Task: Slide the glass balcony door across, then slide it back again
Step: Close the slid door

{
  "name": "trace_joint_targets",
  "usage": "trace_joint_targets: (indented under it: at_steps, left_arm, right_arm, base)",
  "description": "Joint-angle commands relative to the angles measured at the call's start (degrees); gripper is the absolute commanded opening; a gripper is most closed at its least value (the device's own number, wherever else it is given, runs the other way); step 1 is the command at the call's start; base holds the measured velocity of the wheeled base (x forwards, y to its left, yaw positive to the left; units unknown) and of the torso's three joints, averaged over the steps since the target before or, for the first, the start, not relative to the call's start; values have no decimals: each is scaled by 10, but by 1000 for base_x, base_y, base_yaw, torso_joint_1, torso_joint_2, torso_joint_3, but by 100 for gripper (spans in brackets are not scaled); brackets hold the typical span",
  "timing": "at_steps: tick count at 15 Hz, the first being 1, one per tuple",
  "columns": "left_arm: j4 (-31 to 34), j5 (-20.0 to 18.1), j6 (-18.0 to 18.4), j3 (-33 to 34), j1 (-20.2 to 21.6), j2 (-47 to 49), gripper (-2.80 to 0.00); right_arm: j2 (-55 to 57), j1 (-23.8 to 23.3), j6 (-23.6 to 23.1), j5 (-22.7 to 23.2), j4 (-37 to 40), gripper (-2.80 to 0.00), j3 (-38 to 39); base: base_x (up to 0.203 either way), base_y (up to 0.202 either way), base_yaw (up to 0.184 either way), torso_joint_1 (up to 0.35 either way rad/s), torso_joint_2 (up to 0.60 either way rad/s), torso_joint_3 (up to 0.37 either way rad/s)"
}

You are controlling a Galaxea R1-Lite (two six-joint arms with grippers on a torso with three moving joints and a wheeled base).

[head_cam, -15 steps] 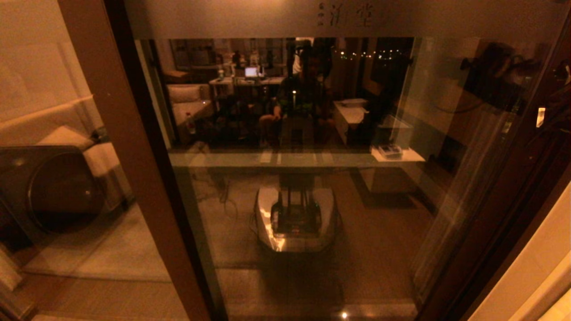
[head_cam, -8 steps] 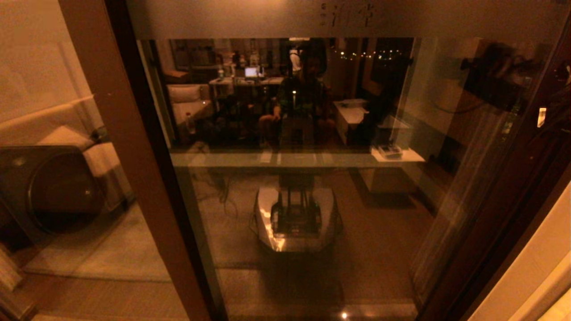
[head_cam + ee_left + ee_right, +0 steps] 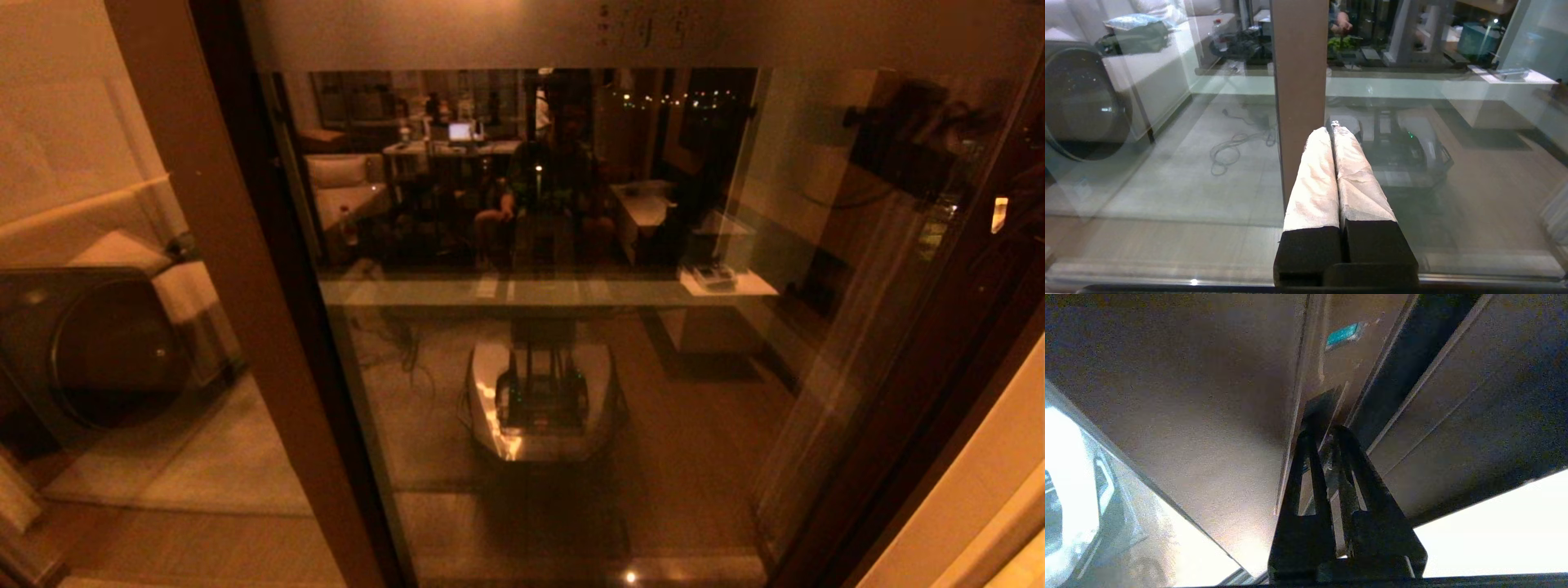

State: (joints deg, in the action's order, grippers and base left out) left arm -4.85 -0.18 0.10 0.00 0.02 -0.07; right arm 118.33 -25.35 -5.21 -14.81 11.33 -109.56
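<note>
The glass balcony door fills the head view, with a frosted top band and a dark stile on its right side. Neither gripper shows in the head view. In the right wrist view my right gripper is shut, its black fingertips poked into the narrow dark handle slot of that stile. My left gripper is shut on nothing. Its white-wrapped fingers point at a brown upright close in front of the glass.
The brown upright stands left of the door, with a handle-less glass panel beyond it. A dark round-fronted washing machine shows through that panel. My own base is mirrored in the door. A pale wall edge borders the far right.
The door has slid a little to the right: the marks in its frosted band and its left glass edge have shifted rightward, widening the dark strip beside the brown upright.
</note>
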Motion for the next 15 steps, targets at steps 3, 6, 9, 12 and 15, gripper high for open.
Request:
trace_joint_targets:
  at_steps: [3, 6, 9, 12, 15]
  left_arm:
    - [-1, 0, 0, 19, 1, 1, -280]
    - [-1, 0, 0, 19, 1, 1, -280]
    - [-1, 0, 0, 19, 0, 1, -280]
    - [-1, 0, 0, 19, 0, 1, -280]
    - [-1, 0, 0, 19, 0, 1, -280]
  right_arm:
    - [1, -4, -1, 6, 5, -280, -1]
    - [5, -5, -1, 6, 5, -280, -7]
    - [5, -7, -1, 6, 5, -280, -7]
    - [-4, -9, -1, 16, 6, -280, -3]
    - [-33, -12, -1, 39, 8, -280, 24]
  base:
    - [0, 0, 0, 0, 0, 0]
    - [0, 0, 0, 0, 0, 0]
    - [0, 0, 0, 0, 0, 0]
    - [0, 0, 0, 0, 0, 0]
    - [0, 0, 0, 0, 0, 0]
